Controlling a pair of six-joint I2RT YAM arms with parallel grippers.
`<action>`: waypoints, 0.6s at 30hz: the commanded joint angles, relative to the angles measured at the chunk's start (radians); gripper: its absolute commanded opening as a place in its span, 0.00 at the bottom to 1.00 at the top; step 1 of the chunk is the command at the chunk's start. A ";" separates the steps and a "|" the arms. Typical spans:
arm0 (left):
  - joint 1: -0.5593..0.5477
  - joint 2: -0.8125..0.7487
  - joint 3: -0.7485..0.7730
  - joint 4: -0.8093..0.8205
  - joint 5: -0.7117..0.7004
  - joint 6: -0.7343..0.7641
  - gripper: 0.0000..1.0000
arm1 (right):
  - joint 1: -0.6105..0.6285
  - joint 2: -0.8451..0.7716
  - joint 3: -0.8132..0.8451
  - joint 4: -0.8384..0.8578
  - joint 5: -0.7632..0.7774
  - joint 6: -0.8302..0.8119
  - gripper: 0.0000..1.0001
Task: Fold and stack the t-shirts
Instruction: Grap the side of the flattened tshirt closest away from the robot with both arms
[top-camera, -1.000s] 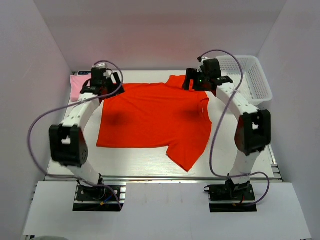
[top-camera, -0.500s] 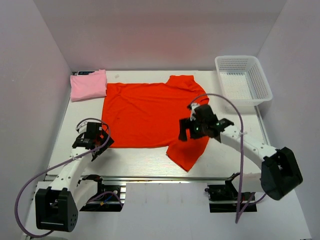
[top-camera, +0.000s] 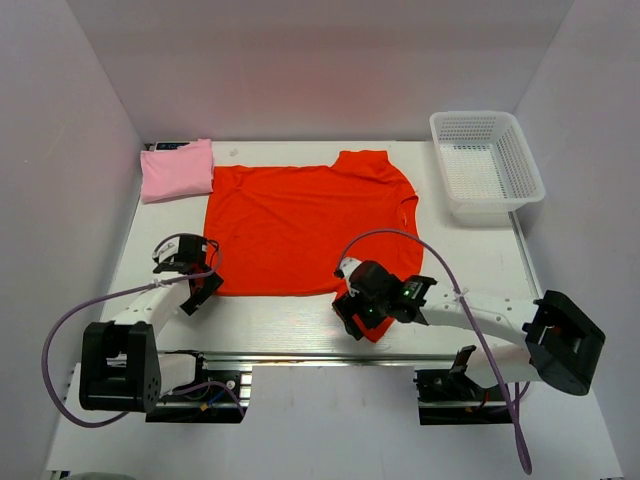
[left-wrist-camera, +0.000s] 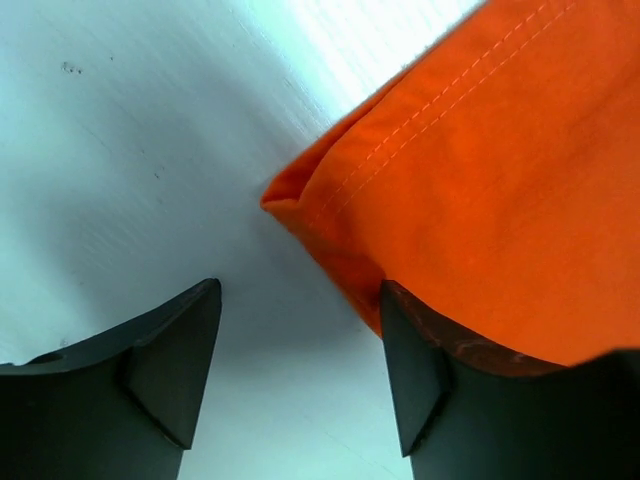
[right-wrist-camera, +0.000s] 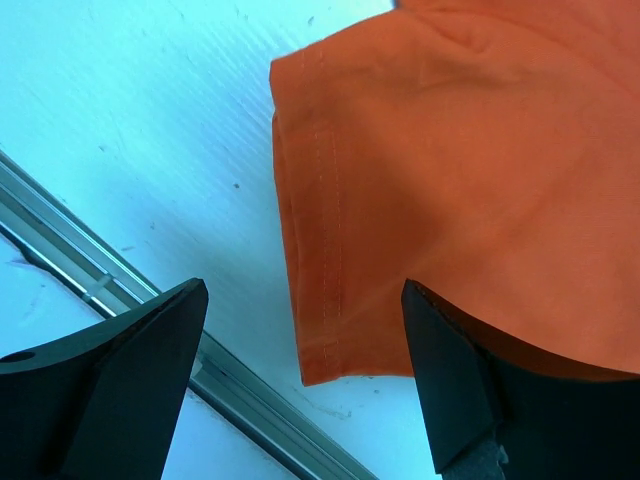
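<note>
The orange-red t-shirt (top-camera: 300, 225) lies spread flat on the table, neck to the right, one sleeve pointing toward the near edge. The pale pink folded t-shirt (top-camera: 177, 170) sits at the far left corner. My left gripper (top-camera: 200, 290) is open, low at the shirt's near-left hem corner (left-wrist-camera: 300, 195); one finger rests at the cloth edge. My right gripper (top-camera: 352, 310) is open, low over the near sleeve's hem (right-wrist-camera: 320, 300), fingers astride its end.
A white mesh basket (top-camera: 487, 165) stands at the far right. A metal rail (right-wrist-camera: 120, 290) runs along the table's near edge, just in front of the right gripper.
Both arms have swung from the far side of the shirt to its near side. The left gripper came to the hem corner, the right to the near sleeve. The shirt has not moved.
</note>
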 joint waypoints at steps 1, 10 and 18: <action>0.025 0.007 0.014 0.026 -0.002 -0.013 0.73 | 0.032 0.007 0.002 0.000 0.083 0.002 0.84; 0.043 -0.004 -0.026 0.094 0.058 0.006 0.34 | 0.074 0.096 -0.015 -0.027 0.136 0.106 0.72; 0.043 0.001 -0.017 0.019 0.090 0.025 0.00 | 0.104 0.113 -0.028 -0.086 0.071 0.143 0.12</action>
